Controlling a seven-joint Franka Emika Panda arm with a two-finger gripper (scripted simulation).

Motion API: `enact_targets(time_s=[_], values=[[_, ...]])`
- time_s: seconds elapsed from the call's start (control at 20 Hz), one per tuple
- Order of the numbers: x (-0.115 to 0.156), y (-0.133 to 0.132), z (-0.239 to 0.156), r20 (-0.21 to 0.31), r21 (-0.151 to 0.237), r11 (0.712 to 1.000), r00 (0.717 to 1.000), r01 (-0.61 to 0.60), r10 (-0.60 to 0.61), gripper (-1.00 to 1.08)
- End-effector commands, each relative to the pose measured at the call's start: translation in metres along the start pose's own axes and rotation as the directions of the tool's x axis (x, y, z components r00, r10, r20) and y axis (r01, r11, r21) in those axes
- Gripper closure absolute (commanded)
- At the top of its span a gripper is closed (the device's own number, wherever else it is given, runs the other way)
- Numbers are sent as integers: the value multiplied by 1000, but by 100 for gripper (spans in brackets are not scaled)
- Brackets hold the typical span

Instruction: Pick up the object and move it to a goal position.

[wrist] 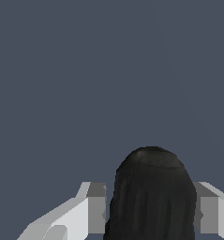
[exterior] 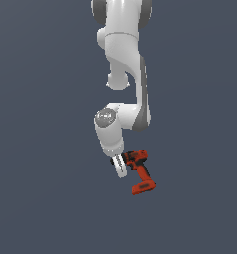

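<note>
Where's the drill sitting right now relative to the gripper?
In the exterior view the drill is just below centre, its black chuck end between the gripper fingers and its battery base angled down toward that view's right. The wrist view shows the chuck between both fingers.

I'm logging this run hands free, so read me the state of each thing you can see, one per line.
Drill: black chuck sits between the fingers; handle and battery base slant away toward the exterior view's right; whether it is lifted cannot be told.
Gripper: pointing down, one finger on each side of the chuck, apparently shut on it.
Arm: reaching down over the drill.
</note>
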State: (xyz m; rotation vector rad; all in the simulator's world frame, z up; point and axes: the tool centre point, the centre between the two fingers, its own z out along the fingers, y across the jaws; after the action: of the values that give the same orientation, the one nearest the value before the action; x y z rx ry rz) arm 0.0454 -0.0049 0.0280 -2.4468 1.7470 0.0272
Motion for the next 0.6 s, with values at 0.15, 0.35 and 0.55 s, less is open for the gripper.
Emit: enact_targets(time_s=[0.15, 0.35, 0.55], values=[[1, 0, -1, 0, 0, 1000, 1000, 0, 0, 108], [6, 1, -12, 0, 0, 1000, 1000, 0, 0, 108], [17, 3, -34, 0, 0, 1000, 1000, -1, 1, 108]])
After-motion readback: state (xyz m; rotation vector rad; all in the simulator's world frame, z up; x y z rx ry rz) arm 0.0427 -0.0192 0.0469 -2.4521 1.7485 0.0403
